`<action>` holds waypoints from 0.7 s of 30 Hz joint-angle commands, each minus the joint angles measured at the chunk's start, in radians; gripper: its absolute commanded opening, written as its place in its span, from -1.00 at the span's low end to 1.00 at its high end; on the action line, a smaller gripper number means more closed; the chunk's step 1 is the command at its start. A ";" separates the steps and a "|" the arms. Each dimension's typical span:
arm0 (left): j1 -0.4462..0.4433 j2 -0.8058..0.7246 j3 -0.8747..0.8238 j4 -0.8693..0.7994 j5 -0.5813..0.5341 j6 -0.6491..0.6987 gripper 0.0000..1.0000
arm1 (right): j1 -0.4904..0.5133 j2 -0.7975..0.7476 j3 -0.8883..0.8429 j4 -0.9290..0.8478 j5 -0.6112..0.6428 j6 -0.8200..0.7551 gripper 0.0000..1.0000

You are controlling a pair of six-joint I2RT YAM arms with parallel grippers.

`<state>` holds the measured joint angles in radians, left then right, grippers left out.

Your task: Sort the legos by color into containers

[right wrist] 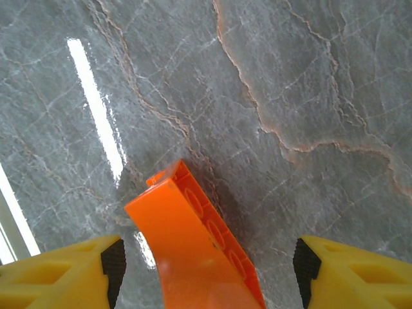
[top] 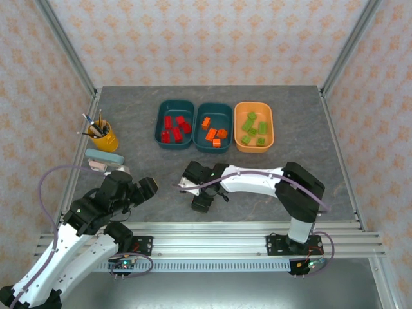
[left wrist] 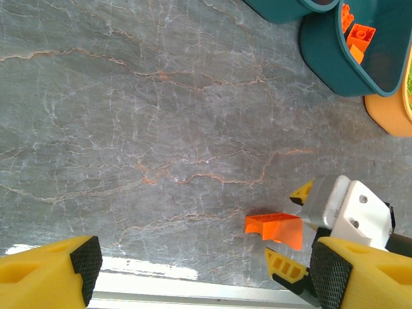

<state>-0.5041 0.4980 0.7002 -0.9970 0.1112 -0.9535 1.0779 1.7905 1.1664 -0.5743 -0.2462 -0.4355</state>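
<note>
Orange wedge [left wrist: 275,226] loose, outside trays [top: 174,107]

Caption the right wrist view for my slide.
Open right gripper straddles the orange wedge on the grey marbled table, fingers clear of it.

Robot lab test cell
2 white-and-black robot arms [top: 257,180] bolted to a slotted aluminium rail [top: 212,246]; grey marble-pattern tabletop [top: 161,164] boxed in by silver metal posts [top: 67,45] and floral-patterned panels [top: 212,38]
</note>
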 commanded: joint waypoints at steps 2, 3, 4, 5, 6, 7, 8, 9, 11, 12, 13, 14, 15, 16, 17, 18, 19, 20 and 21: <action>-0.005 0.014 -0.007 0.009 -0.025 -0.016 0.75 | 0.010 0.039 0.052 -0.019 0.036 -0.007 0.36; -0.005 0.019 -0.006 0.013 -0.024 -0.015 0.75 | 0.010 0.048 0.059 -0.026 0.037 -0.003 0.33; -0.005 0.022 -0.005 0.014 -0.024 -0.014 0.74 | 0.010 0.054 0.065 -0.029 0.038 0.001 0.31; -0.004 0.026 -0.005 0.018 -0.022 -0.013 0.75 | 0.010 0.062 0.069 -0.036 0.036 0.004 0.25; -0.004 0.029 -0.004 0.021 -0.022 -0.013 0.75 | 0.010 0.068 0.071 -0.040 0.036 0.007 0.20; -0.004 0.032 -0.004 0.023 -0.021 -0.013 0.75 | 0.010 0.072 0.072 -0.042 0.035 0.010 0.15; -0.005 0.035 -0.004 0.027 -0.021 -0.014 0.74 | 0.009 0.076 0.072 -0.041 0.037 0.012 0.09; -0.004 0.038 -0.004 0.029 -0.020 -0.014 0.75 | 0.009 0.080 0.072 -0.041 0.041 0.014 0.00; -0.004 0.043 -0.004 0.030 -0.019 -0.014 0.75 | 0.010 0.090 0.075 -0.046 0.048 0.018 -0.11; -0.004 0.046 -0.004 0.031 -0.019 -0.014 0.75 | 0.010 0.095 0.076 -0.047 0.054 0.021 -0.17; -0.004 0.046 -0.005 0.032 -0.020 -0.016 0.75 | 0.009 0.096 0.078 -0.045 0.055 0.025 -0.21; -0.004 0.048 -0.005 0.034 -0.019 -0.017 0.75 | 0.009 0.097 0.078 -0.044 0.057 0.028 -0.27; -0.004 0.049 -0.008 0.037 -0.019 -0.018 0.74 | 0.010 0.096 0.079 -0.041 0.060 0.034 -0.34; -0.004 0.051 -0.008 0.041 -0.018 -0.019 0.75 | 0.010 0.095 0.079 -0.040 0.062 0.040 -0.40; -0.004 0.053 -0.010 0.046 -0.018 -0.019 0.74 | 0.009 0.093 0.081 -0.039 0.063 0.048 -0.46; -0.004 0.057 -0.008 0.051 -0.018 -0.020 0.75 | 0.010 0.089 0.081 -0.036 0.067 0.059 -0.50; -0.005 0.061 -0.008 0.056 -0.018 -0.019 0.75 | 0.007 0.081 0.081 -0.033 0.074 0.072 -0.54; -0.005 0.068 -0.006 0.063 -0.016 -0.018 0.75 | 0.003 0.074 0.081 -0.030 0.078 0.083 -0.57; -0.004 0.077 -0.001 0.070 -0.015 -0.015 0.74 | -0.006 0.060 0.081 -0.030 0.078 0.104 -0.61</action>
<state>-0.5041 0.5571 0.6991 -0.9646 0.1123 -0.9535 1.0790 1.8767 1.2282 -0.5888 -0.2012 -0.3805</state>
